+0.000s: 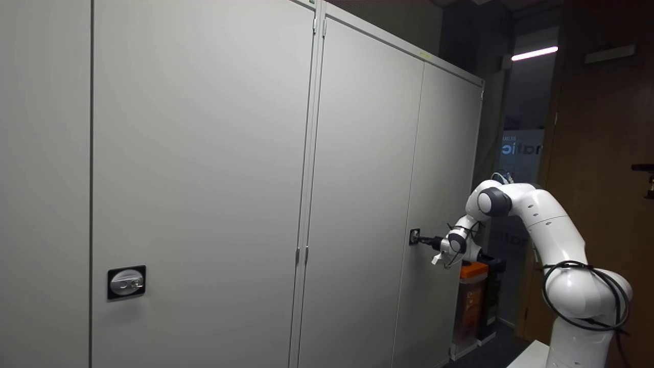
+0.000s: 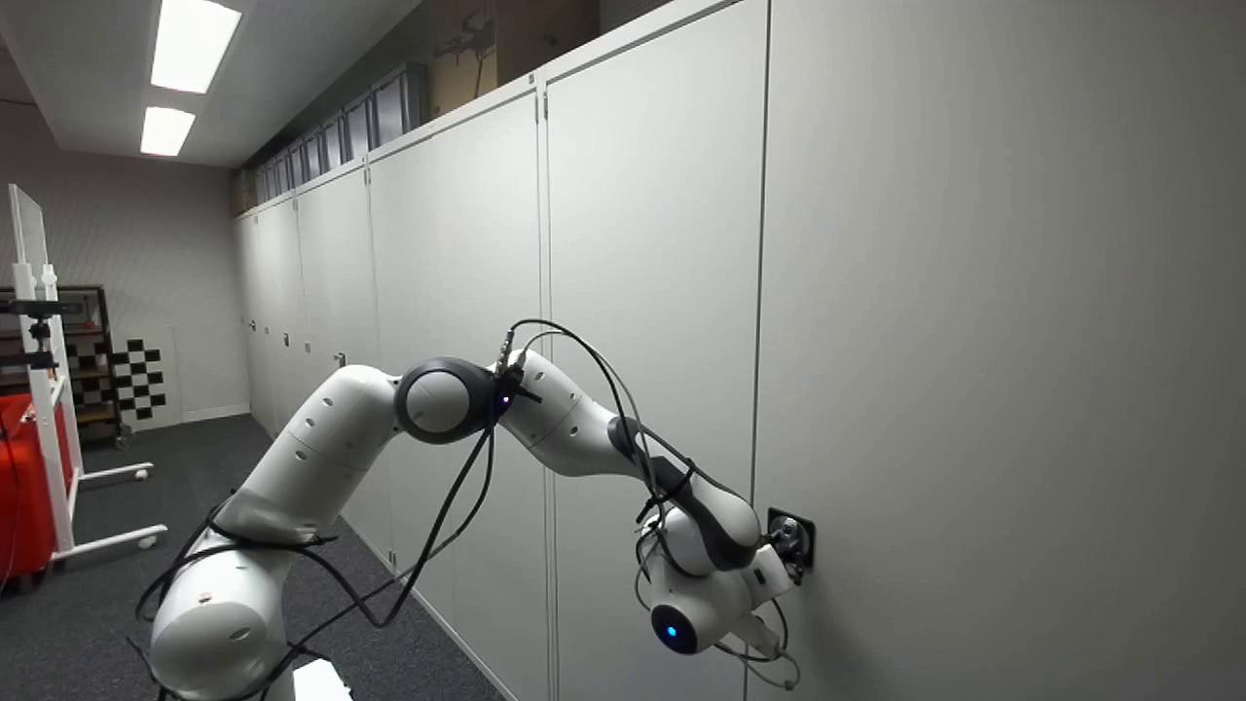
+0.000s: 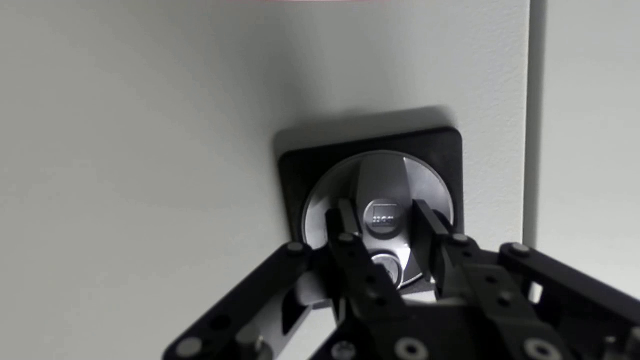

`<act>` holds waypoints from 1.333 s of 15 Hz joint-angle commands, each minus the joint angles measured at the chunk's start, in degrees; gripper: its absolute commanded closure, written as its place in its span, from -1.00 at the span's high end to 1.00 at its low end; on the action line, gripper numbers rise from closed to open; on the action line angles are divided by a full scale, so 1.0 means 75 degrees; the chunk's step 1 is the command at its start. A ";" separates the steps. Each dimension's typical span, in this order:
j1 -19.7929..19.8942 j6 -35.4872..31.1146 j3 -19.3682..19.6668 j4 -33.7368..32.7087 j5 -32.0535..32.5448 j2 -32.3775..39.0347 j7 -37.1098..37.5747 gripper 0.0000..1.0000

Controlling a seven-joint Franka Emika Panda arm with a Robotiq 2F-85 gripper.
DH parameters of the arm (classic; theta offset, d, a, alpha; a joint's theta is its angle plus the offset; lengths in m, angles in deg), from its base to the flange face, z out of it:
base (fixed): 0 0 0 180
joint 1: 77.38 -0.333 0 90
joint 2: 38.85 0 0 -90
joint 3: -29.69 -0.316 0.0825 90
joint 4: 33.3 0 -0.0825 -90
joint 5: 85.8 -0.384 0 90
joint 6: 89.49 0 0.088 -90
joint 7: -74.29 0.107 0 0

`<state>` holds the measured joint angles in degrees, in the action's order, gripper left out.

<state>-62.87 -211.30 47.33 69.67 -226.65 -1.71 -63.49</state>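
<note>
The handle [image 3: 384,192] sits between the two fingers [image 3: 424,220] of the gripper [image 3: 383,210], right at their tips. It forms the raised bar of a round disc [image 3: 432,182] on a square black plate [image 3: 315,160], fixed to a cabinet door [image 3: 175,150] beside the seam [image 3: 534,150]. Its long axis runs nearly top to bottom in the wrist view, roughly parallel to the seam, with the lock [image 3: 389,270] end pointing toward the gripper's body. The fingers stand part-way apart, one close along each long side of the handle; whether they grip it cannot be told. In both exterior views the arm [image 1: 557,220] extends to the door. Well apart, in an exterior view, a second handle [image 1: 126,282] lies sideways.
</note>
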 commanded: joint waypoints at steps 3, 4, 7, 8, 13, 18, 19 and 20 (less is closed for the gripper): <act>-0.0030 -0.0114 -0.0113 -0.0074 0.0114 -0.0141 0.0834 -0.84; -0.0034 -0.0123 -0.0112 -0.0072 0.0123 -0.0146 0.0958 -0.84; -0.0044 -0.0126 -0.0111 -0.0064 0.0145 -0.0166 0.1313 -0.84; -0.0047 -0.0125 -0.0109 -0.0064 0.0153 -0.0171 0.1419 -0.84; -0.0053 -0.0129 -0.0101 -0.0043 0.0228 -0.0221 0.1991 -0.84; -0.0055 -0.0131 -0.0098 -0.0020 0.0324 -0.0276 0.2616 -0.84; -0.0056 -0.0128 -0.0099 -0.0017 0.0341 -0.0283 0.2730 -0.84; -0.0056 -0.0123 -0.0098 -0.0019 0.0347 -0.0284 0.2834 -0.84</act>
<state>-62.86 -211.46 47.32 69.68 -225.87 -1.91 -45.97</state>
